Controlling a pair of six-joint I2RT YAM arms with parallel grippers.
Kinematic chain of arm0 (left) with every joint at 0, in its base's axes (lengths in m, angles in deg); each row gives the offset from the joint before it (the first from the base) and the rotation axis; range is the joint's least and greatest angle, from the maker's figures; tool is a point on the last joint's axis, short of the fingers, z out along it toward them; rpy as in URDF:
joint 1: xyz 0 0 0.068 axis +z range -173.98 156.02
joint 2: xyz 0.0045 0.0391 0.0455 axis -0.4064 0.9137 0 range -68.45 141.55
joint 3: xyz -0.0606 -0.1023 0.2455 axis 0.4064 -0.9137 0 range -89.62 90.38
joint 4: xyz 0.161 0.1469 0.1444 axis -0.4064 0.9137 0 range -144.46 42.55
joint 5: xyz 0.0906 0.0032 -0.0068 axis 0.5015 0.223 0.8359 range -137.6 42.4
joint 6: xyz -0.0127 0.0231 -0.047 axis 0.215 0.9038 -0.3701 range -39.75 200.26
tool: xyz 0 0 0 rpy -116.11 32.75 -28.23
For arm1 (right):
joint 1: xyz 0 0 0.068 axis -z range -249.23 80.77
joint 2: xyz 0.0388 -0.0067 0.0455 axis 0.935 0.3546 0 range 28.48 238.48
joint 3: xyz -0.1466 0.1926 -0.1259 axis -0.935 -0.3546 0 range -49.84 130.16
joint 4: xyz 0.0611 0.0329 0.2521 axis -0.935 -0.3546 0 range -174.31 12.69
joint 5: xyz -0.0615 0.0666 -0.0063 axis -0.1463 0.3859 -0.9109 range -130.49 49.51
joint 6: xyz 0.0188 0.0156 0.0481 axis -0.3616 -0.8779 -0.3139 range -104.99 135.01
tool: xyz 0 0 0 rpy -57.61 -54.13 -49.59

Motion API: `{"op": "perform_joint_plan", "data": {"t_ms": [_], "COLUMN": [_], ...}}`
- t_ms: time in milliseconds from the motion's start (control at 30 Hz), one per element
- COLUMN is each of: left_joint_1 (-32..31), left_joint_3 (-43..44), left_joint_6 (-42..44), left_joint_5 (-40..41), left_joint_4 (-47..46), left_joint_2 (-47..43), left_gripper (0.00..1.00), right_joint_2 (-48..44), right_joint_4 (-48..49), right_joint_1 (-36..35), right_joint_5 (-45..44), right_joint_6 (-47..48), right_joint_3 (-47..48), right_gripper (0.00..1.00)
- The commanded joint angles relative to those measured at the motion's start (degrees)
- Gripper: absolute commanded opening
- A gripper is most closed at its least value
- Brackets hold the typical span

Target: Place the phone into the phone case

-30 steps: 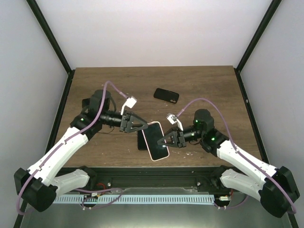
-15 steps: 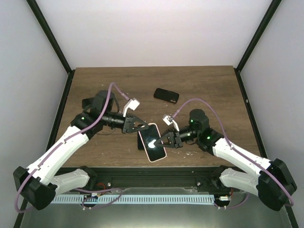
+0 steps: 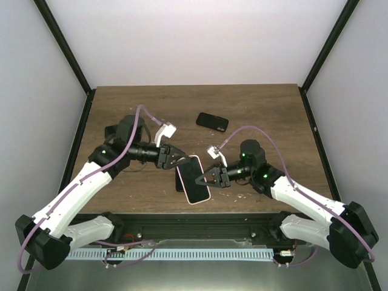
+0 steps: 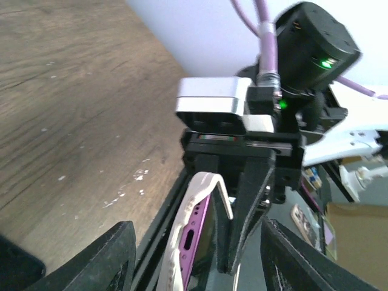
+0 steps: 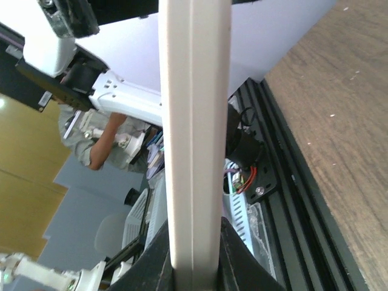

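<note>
The right gripper point(image 3: 204, 176) is clenched on the phone case point(image 3: 195, 180). In the right wrist view the white side wall of the case runs up the middle of the frame, with one finger pressed against each face at the lower edge. The case is held clear of the table point(image 3: 254, 103), near its front edge and between the two arms, with its long axis running roughly front to back.

In the top view a dark, glossy panel fills the pale pink-white rim. It cannot be determined whether this panel is the phone seated in the case.

The left gripper point(image 3: 174, 159) is released. In the left wrist view its two fingers point(image 4: 109, 257) stand wide apart at the bottom of the frame, and the rear end of the case lies between them, with a purple inner surface and a small oval cutout showing. Contact between these fingers and the case cannot be confirmed.

A dark slab point(image 3: 180, 180) lies on the table just beside and partly under the left edge of the case. A black handset-shaped object point(image 3: 212, 122) lies flat farther back on the table, well apart from both grippers.
</note>
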Motion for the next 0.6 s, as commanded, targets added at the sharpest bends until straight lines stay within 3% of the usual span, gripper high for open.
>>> {"op": "perform_joint_plan", "data": {"t_ms": [0, 100, 167, 267, 400, 567], "left_joint_1": [1.88, 3.80, 3.86, 3.90, 3.88, 3.97], "left_joint_3": [-0.04, -1.18, -1.70, -2.04, -2.91, -5.47], "left_joint_6": [-2.41, -4.29, -4.30, -4.48, -4.39, -5.19], "left_joint_5": [9.18, 14.26, 18.04, 24.66, 31.41, 38.31], "left_joint_4": [1.53, 1.98, 2.38, 4.16, 6.48, 8.79], "left_joint_2": [-0.37, -1.56, -2.16, -2.39, -2.01, -1.59], "left_gripper": [0.60, 0.68, 0.85, 0.99, 1.00, 1.00], "right_joint_2": [-2.07, -1.61, -0.29, 2.87, 9.00, 20.25], "right_joint_4": [-3.61, -8.47, -10.78, -12.00, -12.36, -8.23], "right_joint_1": [-0.42, -0.29, -0.13, 0.66, 3.36, 9.06], "right_joint_5": [-7.28, -15.16, -20.13, -26.27, -31.34, -27.51], "right_joint_6": [1.57, 3.18, 4.07, 4.05, 3.47, 2.28], "right_joint_3": [2.98, 3.30, 3.74, 4.15, 4.79, 4.47], "right_gripper": [0.01, 0.01, 0.01, 0.01, 0.01, 0.01]}}
